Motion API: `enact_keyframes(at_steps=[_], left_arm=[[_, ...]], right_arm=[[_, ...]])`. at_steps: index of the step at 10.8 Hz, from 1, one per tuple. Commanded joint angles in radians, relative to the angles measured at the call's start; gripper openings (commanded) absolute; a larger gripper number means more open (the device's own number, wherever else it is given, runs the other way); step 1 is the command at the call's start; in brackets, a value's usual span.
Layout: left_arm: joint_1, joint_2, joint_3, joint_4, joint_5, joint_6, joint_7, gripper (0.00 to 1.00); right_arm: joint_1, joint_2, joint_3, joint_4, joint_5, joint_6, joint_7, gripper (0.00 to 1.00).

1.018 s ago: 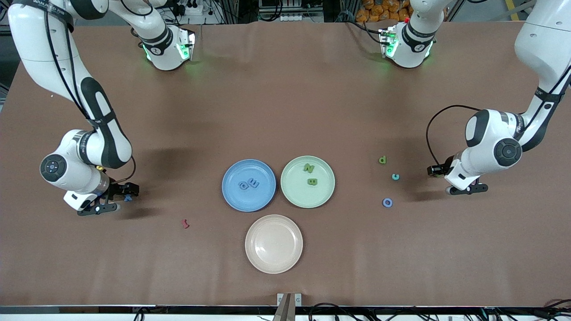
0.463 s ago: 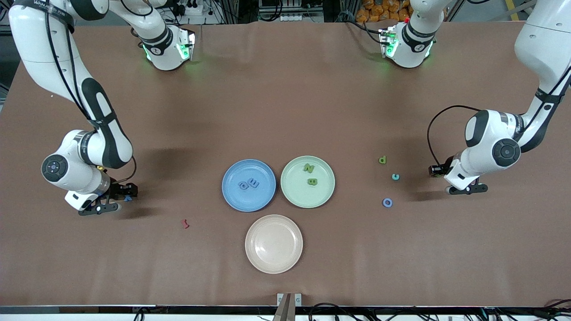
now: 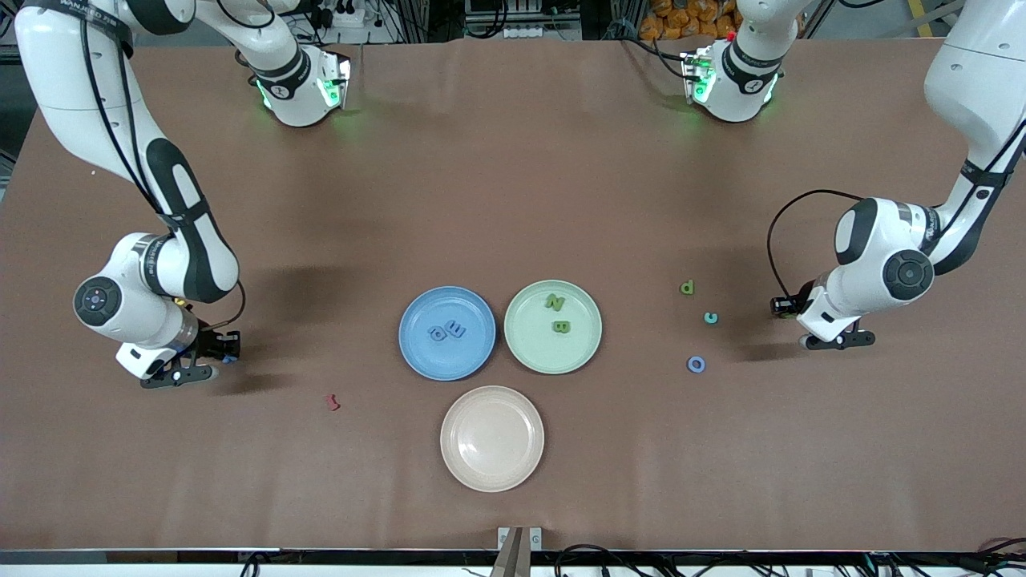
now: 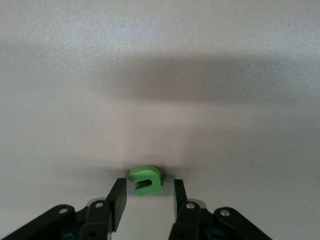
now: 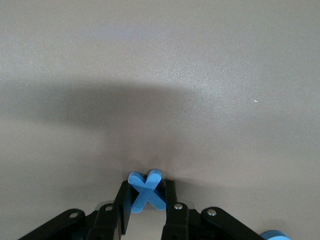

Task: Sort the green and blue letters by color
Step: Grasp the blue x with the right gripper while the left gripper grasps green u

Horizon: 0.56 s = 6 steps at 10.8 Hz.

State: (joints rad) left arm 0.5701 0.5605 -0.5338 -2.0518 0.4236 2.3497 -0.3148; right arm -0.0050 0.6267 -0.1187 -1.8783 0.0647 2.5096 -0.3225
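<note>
My right gripper (image 3: 224, 346) is low over the table toward the right arm's end, shut on a blue X letter (image 5: 146, 190). My left gripper (image 3: 779, 307) is low toward the left arm's end, open, with a green letter (image 4: 145, 180) lying on the table between its fingertips (image 4: 118, 197), which do not touch it. A blue plate (image 3: 413, 353) holds two blue letters (image 3: 446, 330). A green plate (image 3: 533, 344) holds two green letters (image 3: 558, 314). A green d (image 3: 687, 288) and a blue o (image 3: 696, 365) lie loose near the left gripper.
An empty beige plate (image 3: 492, 437) sits nearer the front camera than the two coloured plates. A teal letter (image 3: 710, 318) lies between the d and the o. A dark red letter (image 3: 333, 401) lies between the right gripper and the plates. A bit of something blue (image 5: 274, 235) shows at the edge of the right wrist view.
My right gripper has closed on the blue letter. The left arm has barely moved.
</note>
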Motion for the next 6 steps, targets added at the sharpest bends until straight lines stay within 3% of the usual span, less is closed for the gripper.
enact_keyframes(at_steps=[1,3,4,6], left_arm=[[0.013,0.010,-0.011,-0.004,0.046,0.016,-0.033,0.40],[0.013,0.010,-0.011,-0.002,0.058,0.016,-0.033,0.27],[0.013,0.012,-0.011,-0.001,0.058,0.016,-0.033,0.27],[0.013,0.012,-0.011,-0.001,0.060,0.016,-0.033,0.02]], right_arm=[[0.005,-0.019,0.036,-0.001,0.026,-0.015,0.032,0.00],[0.016,-0.028,0.085,0.025,0.027,-0.061,0.130,0.00],[0.034,-0.033,0.105,0.031,0.027,-0.070,0.194,0.00],[0.066,-0.047,0.158,0.033,0.027,-0.074,0.339,0.00]])
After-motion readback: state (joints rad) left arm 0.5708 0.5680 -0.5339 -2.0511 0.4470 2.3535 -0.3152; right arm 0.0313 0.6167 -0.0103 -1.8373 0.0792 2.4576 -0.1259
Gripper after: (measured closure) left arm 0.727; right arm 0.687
